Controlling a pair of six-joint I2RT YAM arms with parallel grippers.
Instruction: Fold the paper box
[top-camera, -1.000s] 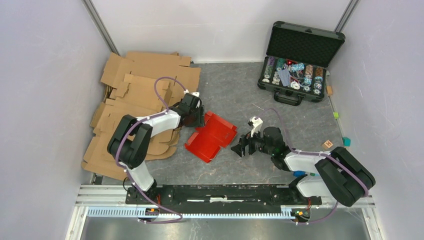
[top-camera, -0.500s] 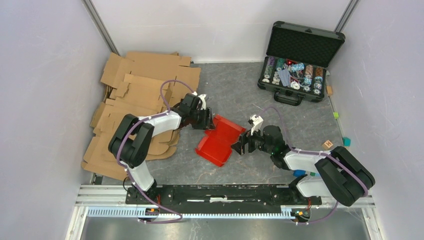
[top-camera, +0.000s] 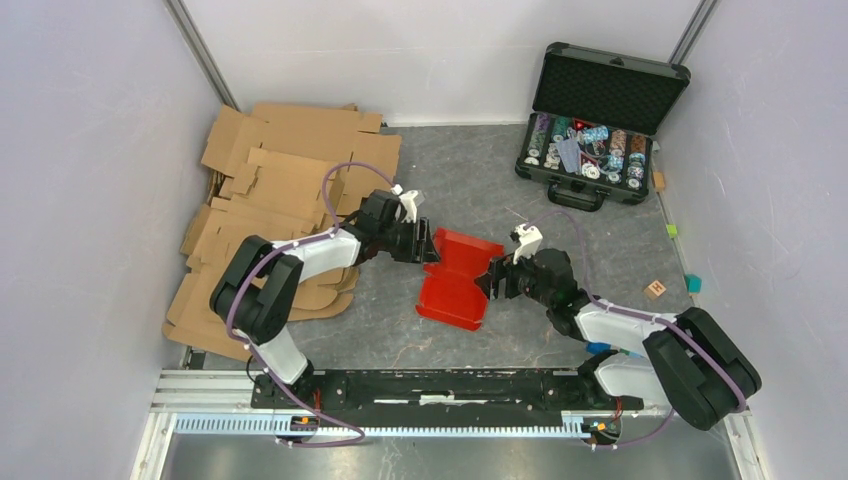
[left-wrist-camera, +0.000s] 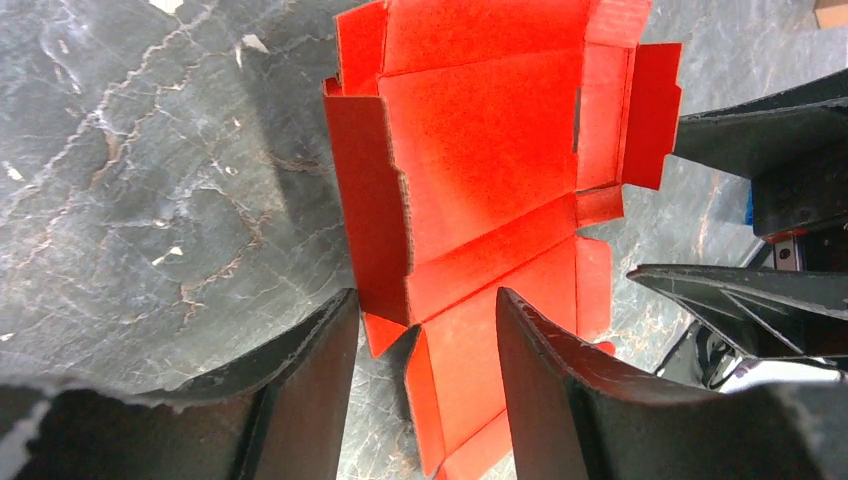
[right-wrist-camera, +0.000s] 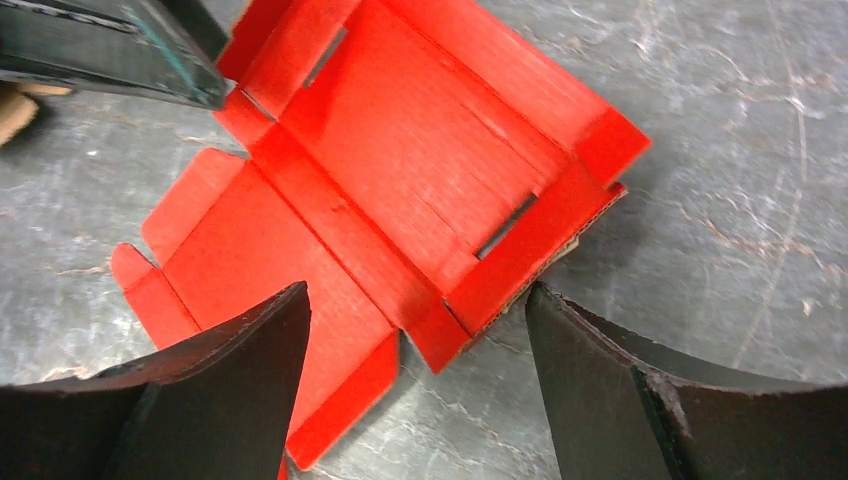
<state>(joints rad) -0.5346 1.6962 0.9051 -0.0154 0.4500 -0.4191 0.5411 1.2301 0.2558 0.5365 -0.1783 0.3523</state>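
My left jaws and right jaws straddle the paper box (top-camera: 458, 277) at opposite edges, open, empty, probably bracing it

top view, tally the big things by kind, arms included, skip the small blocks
red paper box: 1
black chip case: 1
brown cardboard pile: 1, its sheets overlap too much to count
robot arms: 2, left arm and right arm
total: 5

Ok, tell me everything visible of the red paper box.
The paper box is bright red thin paperboard, not yet a box: a creased, slotted sheet lying on the grey table, some side flaps standing up. The open left hand straddles one end, the open right hand the opposite edge; contact is unclear.
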